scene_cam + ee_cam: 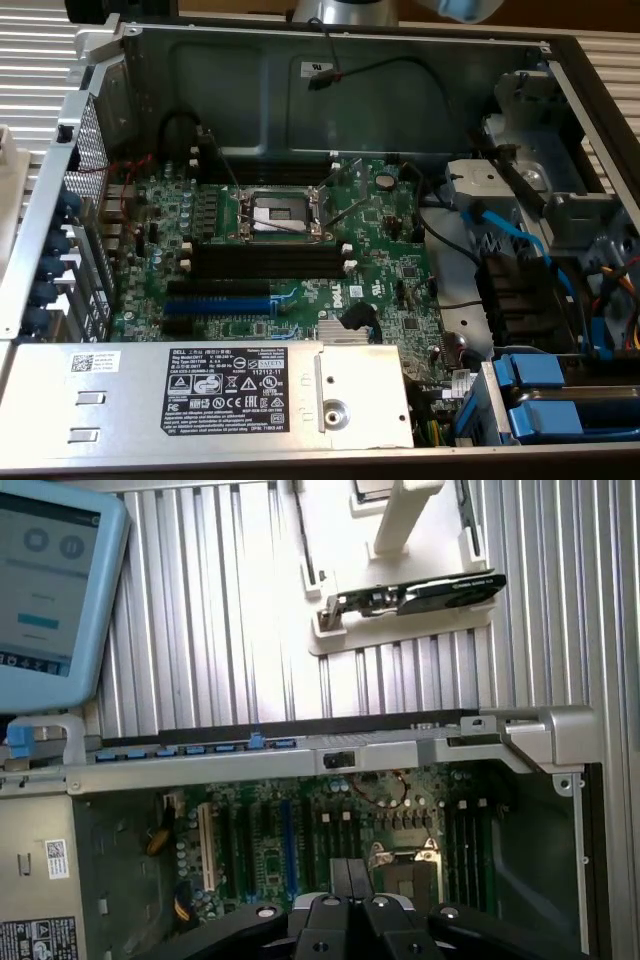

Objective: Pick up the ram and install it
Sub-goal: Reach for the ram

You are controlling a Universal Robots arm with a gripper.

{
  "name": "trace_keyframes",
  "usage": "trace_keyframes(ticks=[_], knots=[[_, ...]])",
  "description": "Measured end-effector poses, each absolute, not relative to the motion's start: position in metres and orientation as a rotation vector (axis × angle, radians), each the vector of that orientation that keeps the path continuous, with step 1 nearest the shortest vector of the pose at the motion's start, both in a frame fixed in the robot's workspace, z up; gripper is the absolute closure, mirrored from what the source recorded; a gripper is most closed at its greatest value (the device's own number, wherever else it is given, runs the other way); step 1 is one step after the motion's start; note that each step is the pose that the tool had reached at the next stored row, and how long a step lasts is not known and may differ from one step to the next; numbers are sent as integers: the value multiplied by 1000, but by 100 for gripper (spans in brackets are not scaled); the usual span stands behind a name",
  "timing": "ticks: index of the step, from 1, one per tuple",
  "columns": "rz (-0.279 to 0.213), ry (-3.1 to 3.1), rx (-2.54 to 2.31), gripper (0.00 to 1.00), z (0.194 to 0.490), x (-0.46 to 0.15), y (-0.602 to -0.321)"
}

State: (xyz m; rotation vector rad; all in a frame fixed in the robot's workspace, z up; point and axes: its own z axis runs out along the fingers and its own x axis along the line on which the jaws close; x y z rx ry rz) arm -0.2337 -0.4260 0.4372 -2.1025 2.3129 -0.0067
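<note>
Black metal gripper (pixel 349 876) shut tight, empty, above green computer board (pixel 300 830). Long thin green ram stick (pixel 415 595) rests on white stand (pixel 420 632), well apart. We fear shut gripper bumps it off.

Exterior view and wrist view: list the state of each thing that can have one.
Computer case: open, insides exposed.
Black memory slots: empty.
Blue expansion slot: empty.
Tablet: screen lit.
Gripper: shut, nothing between its fingers.

Green motherboard (pixel 392 252), blue expansion slot (pixel 215 305)
</note>
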Motion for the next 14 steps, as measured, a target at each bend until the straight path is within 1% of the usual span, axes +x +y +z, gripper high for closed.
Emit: trace_keyframes(ticks=[14], knots=[[-2, 2307, -2114, 89, 437, -291, -426]])
